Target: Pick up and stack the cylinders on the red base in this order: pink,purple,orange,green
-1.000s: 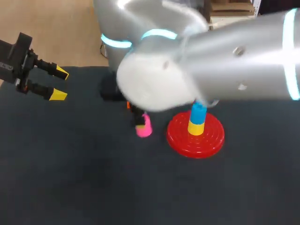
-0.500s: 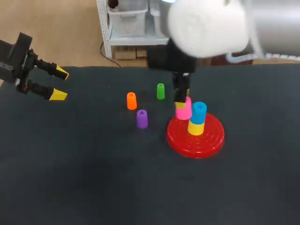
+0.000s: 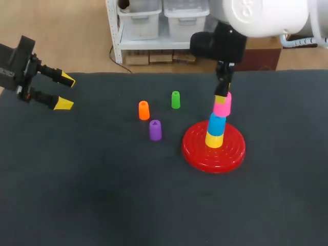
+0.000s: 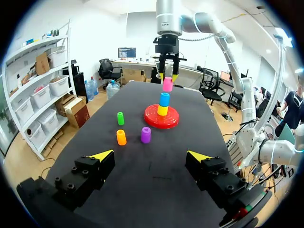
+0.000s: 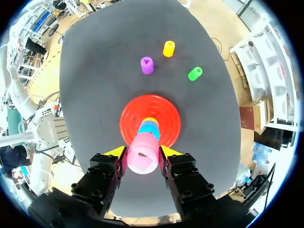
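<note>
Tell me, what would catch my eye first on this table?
The red base stands out, with a yellow cylinder and a blue cylinder stacked on it. Right above them, the right gripper holds a pink cylinder between its yellow tips. An orange cylinder, a green cylinder and a purple cylinder stand loose on the dark table beside the base.

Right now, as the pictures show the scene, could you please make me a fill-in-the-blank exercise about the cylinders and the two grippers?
1. The right gripper is shut on the ___ cylinder.
2. On the red base, the blue cylinder stands on a ___ one.
3. Off the base stand the orange cylinder, the green cylinder and a ___ one.
4. The left gripper is ___ and holds nothing.
Missing words: pink, yellow, purple, open.
</note>
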Motion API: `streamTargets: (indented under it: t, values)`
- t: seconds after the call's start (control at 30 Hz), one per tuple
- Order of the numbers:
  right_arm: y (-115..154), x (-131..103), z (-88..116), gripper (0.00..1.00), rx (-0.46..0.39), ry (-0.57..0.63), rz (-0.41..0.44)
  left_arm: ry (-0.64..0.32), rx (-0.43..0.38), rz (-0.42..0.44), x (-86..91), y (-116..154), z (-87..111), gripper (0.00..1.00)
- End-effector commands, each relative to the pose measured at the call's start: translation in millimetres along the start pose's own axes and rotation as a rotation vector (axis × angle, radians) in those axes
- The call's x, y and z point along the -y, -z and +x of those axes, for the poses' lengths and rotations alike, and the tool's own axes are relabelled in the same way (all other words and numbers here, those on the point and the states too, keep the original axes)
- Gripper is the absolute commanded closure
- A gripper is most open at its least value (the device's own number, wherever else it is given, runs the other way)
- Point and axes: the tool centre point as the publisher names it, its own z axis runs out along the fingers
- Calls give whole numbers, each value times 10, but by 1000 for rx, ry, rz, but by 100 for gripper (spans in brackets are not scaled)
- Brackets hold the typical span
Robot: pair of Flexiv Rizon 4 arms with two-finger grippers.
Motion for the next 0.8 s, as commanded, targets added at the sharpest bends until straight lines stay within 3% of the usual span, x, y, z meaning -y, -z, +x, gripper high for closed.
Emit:
streamTargets:
  t: [0.03,0.4,0.8]
  values:
    - [-54,58,-48,100,-16,-2,-3,-2,2,-2,3,-3,10,0]
    - [-179,116,-122,100,-14,-8,2,-2,2,-2,3,-3,10,0]
    - [-266,100,-21,100,-26,-44,2,-2,2,-2,3,-3,10,0]
